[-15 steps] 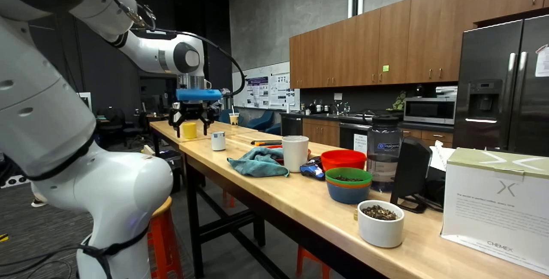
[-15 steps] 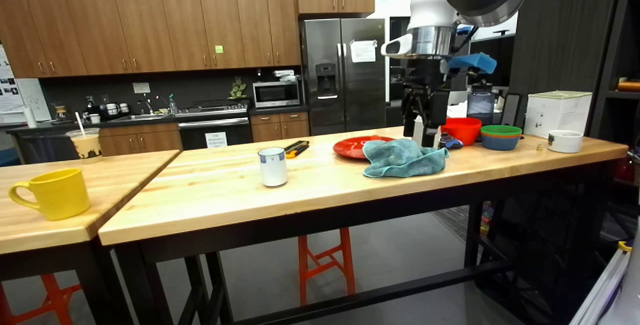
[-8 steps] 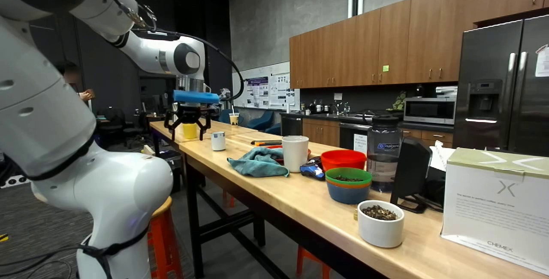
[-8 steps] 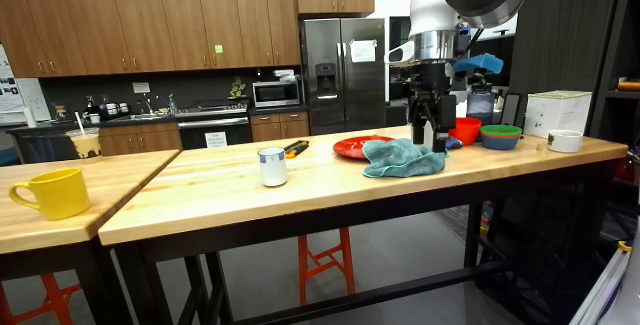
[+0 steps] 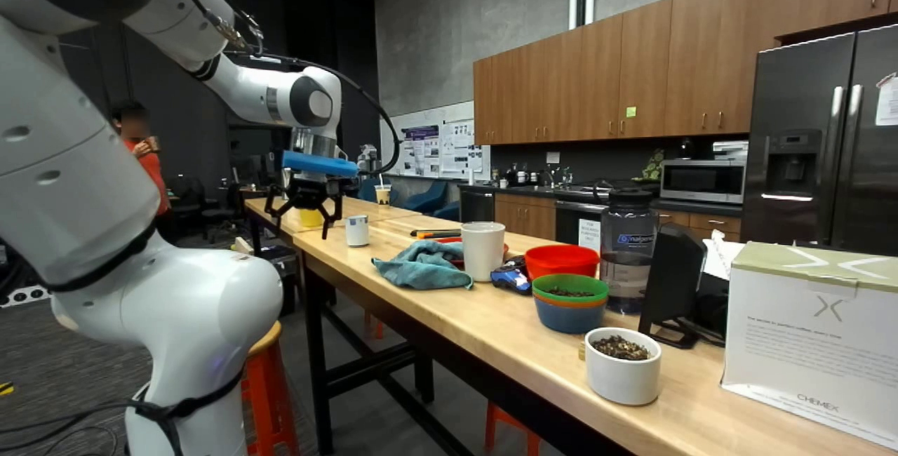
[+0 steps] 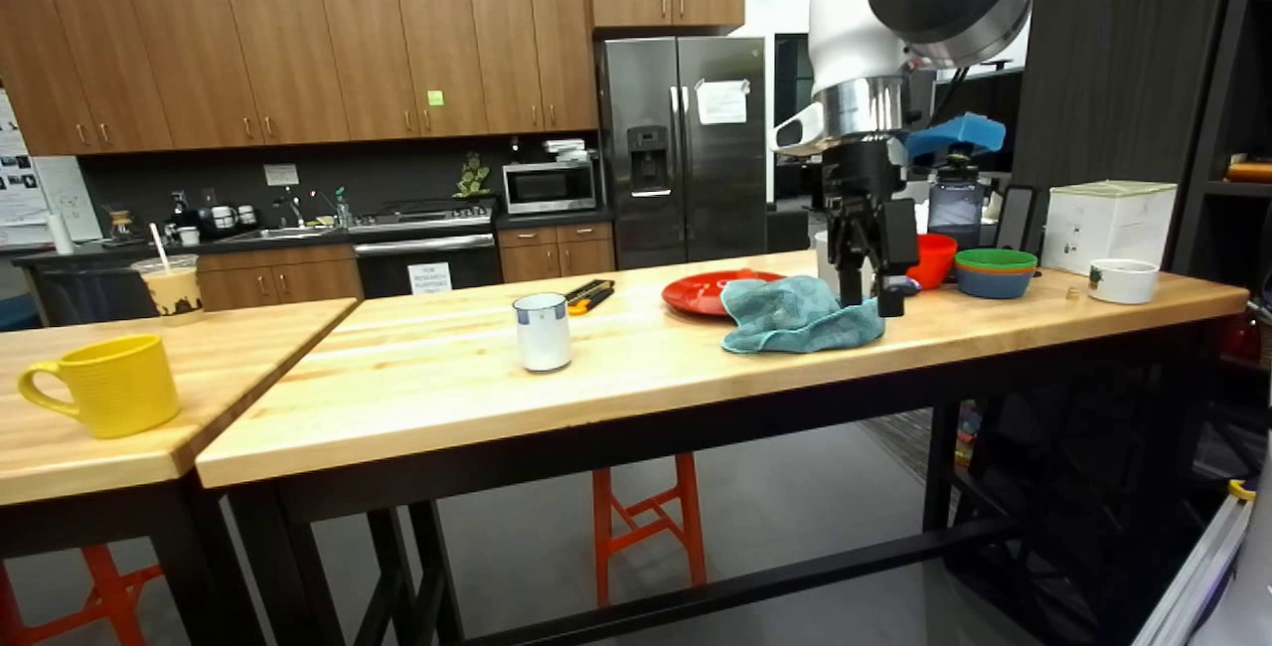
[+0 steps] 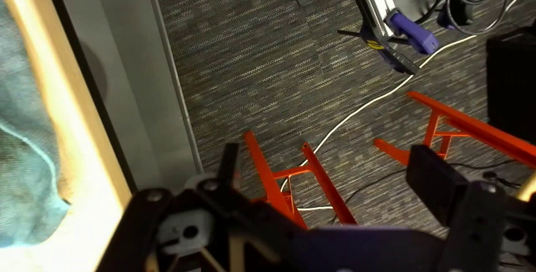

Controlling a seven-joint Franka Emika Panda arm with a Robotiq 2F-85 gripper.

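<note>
My gripper (image 5: 298, 226) is open and empty, with its two black fingers apart; it also shows tilted in an exterior view (image 6: 871, 306). In the wrist view the gripper (image 7: 324, 159) hangs past the table's edge, over the floor. A crumpled teal cloth (image 6: 800, 318) lies on the table close to the gripper and shows at the left of the wrist view (image 7: 21, 129). A white cup with blue marks (image 6: 543, 336) stands upright on the table. A tall white mug (image 5: 483, 252) stands beside the cloth, with a red plate (image 6: 696, 296) near it. A yellow mug (image 6: 114, 388) stands on the adjoining table.
A red bowl (image 5: 561, 259), stacked bowls (image 5: 570, 314), a water bottle (image 5: 626, 266), a white bowl of dark bits (image 5: 623, 375) and a Chemex box (image 5: 814, 344) stand along the table. Black-and-orange tools (image 6: 589, 296) lie behind the cup. Orange stools (image 7: 268, 171) stand below. A person (image 5: 144, 154) stands behind the arm.
The gripper has tilted and shifted slightly, away from the cloth toward the table's front edge, staying open. A person has come into view in the background. The objects on the table have not moved.
</note>
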